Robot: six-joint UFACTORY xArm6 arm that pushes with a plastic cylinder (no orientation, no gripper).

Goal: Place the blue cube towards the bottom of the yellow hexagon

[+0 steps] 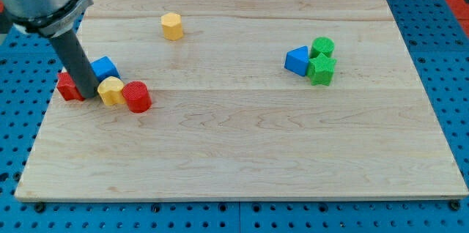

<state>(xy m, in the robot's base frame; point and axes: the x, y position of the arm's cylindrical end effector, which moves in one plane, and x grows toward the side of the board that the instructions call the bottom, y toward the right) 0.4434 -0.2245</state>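
The blue cube (105,67) sits near the view's left edge of the wooden board (242,152). The yellow hexagon (171,26) stands apart, toward the view's top, up and to the right of the cube. My tip (89,97) is down on the board just below and left of the blue cube, between a red block (69,86) on its left and a yellow block (111,91) on its right. The rod hides part of the red block.
A red cylinder (137,97) touches the yellow block's right side. At the view's right a blue triangular block (297,61), a green cylinder (322,46) and a green star-like block (321,69) cluster together.
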